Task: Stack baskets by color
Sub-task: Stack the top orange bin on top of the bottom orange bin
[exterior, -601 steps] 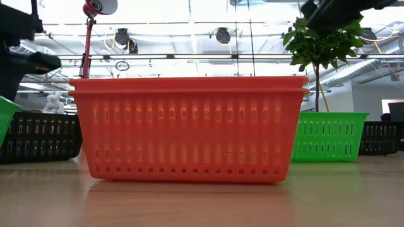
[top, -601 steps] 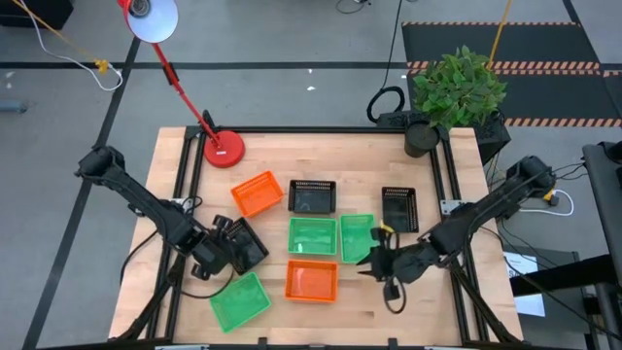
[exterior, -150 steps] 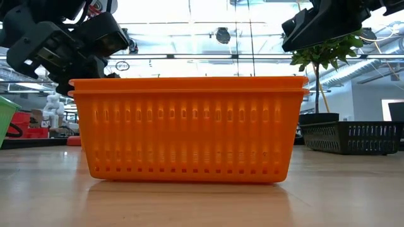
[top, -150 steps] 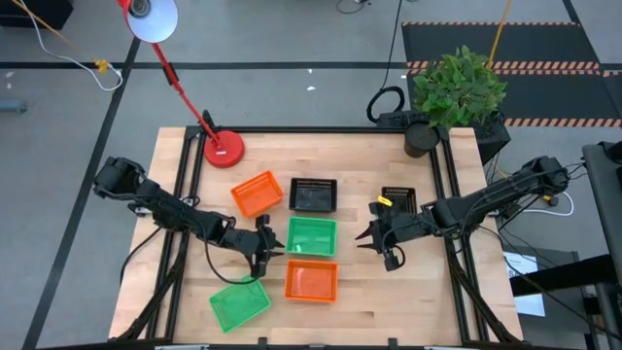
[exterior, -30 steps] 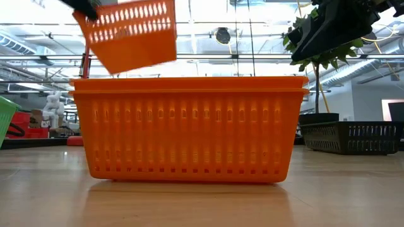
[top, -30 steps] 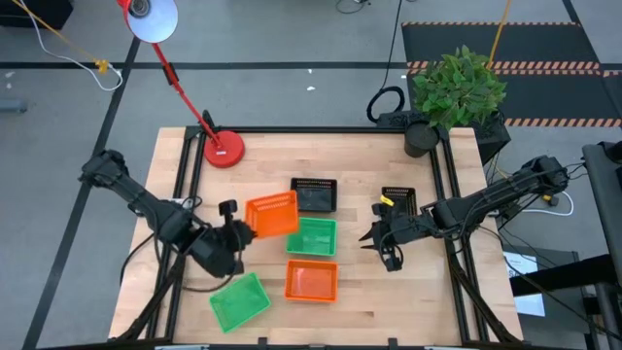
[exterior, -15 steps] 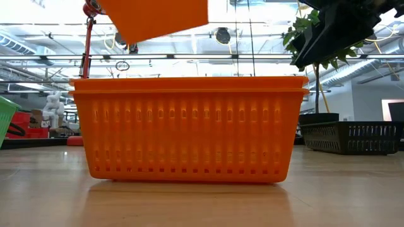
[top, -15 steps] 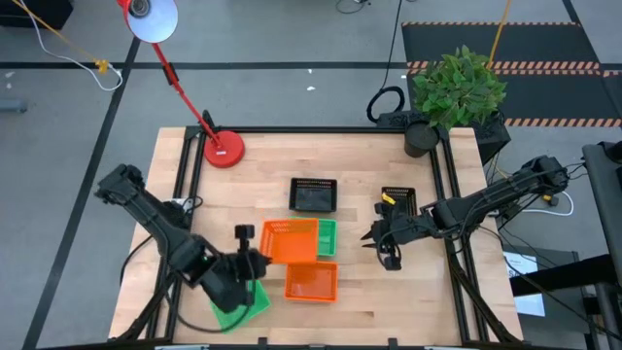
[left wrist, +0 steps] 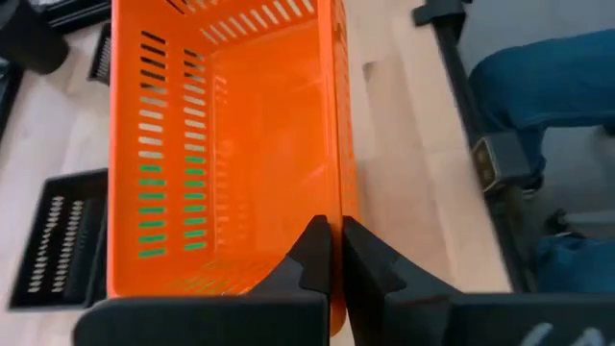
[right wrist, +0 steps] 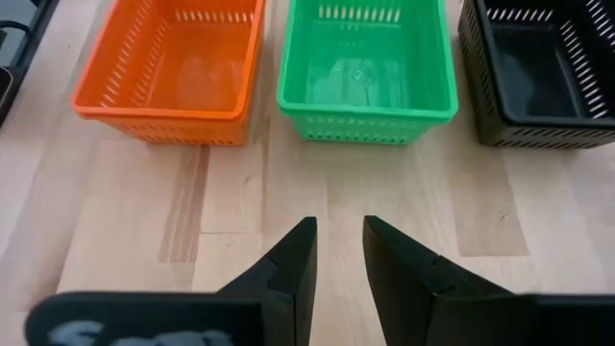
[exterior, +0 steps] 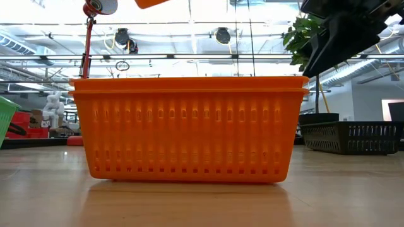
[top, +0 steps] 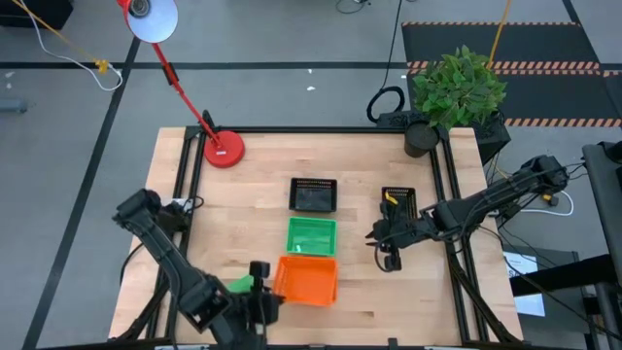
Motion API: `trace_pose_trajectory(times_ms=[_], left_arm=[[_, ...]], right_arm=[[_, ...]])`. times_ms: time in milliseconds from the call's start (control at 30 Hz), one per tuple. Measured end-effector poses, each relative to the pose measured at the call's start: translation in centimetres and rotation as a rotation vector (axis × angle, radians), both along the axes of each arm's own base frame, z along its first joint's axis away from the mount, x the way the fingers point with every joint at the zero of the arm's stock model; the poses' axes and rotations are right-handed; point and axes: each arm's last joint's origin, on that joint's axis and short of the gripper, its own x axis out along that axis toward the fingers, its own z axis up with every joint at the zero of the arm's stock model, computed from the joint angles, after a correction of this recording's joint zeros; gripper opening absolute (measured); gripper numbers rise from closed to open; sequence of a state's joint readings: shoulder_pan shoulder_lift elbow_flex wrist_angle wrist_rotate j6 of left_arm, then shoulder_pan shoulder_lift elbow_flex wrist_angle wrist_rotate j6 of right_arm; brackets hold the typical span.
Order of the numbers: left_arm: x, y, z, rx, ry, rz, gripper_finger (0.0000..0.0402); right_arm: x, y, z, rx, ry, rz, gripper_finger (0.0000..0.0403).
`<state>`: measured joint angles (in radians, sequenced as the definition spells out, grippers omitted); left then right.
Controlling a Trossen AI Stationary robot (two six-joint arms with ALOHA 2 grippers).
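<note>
My left gripper (left wrist: 336, 252), at the table's near edge, is shut on an orange basket (top: 309, 279) that hangs over the orange stack (exterior: 186, 129); only its bottom edge (exterior: 151, 3) shows in the low view. The stack, two nested baskets, rests flat on the table. Behind it stand a green basket (top: 312, 236) and a black basket (top: 313, 194). Another black basket (top: 399, 204) sits by my right gripper (right wrist: 338, 245), which hovers open right of centre. A further green basket (top: 238, 285) lies mostly under my left arm. My left gripper pinches the orange basket's side wall at its rim (left wrist: 336, 226), close to a corner, with one finger (left wrist: 312, 252) inside the basket and one outside. The fingers run along that wall, slanting down from the table's left. The basket is lifted clear above the stack.
A red lamp base (top: 224, 149) stands at the far left and a potted plant (top: 452, 92) at the far right corner. A person's legs in jeans (left wrist: 548, 96) show beyond the table's edge. Bare wood lies near the front right.
My left gripper has carried the orange basket from left of centre toward the table's near edge, over the green basket and onto a spot above the orange stack, rising a lot. The basket stays lifted clear. My right gripper has rolled slightly in place.
</note>
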<state>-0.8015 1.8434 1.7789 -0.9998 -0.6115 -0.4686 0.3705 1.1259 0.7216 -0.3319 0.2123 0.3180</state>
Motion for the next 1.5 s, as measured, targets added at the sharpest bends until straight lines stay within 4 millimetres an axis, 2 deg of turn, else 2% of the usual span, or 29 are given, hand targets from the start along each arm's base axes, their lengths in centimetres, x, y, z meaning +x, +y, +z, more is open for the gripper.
trace_pose_trajectory(times_ms=[133,267,667,833,967,1100,1233,1500], left_arm=[[0.7,-1.2,-1.1,0.014,0.014,-0.008,0.0012],[1.3,-1.6,-2.4,0.032,0.037,0.004,0.0007],[3.5,-1.4,-5.7,0.042,0.09,0.088,0.0007],[4.3,-1.4,-7.4,0.056,0.121,0.113,0.002],[4.8,-1.1,-8.2,0.059,0.153,0.119,0.0011],[5.0,-0.9,-8.4,0.056,0.155,0.131,0.0009],[4.9,-0.6,-9.3,0.058,0.182,0.143,0.0027],[4.5,-0.4,-10.7,0.054,0.224,0.151,0.0028]], right_arm=[[-0.2,0.3,0.0,0.016,0.005,-0.003,0.0081],[-0.4,0.7,-0.1,0.013,0.003,-0.022,0.0081],[-0.7,1.3,-0.1,-0.013,0.0,-0.022,0.0081],[-0.7,1.3,-0.1,-0.017,0.003,-0.021,0.0081],[-0.7,1.2,-0.1,-0.019,0.006,-0.021,0.0081],[-0.8,1.2,-0.2,-0.022,0.01,-0.022,0.0081],[-0.8,1.2,-0.2,-0.027,0.02,-0.022,0.0081],[-0.9,1.2,-0.2,-0.028,0.02,-0.022,0.0081]])
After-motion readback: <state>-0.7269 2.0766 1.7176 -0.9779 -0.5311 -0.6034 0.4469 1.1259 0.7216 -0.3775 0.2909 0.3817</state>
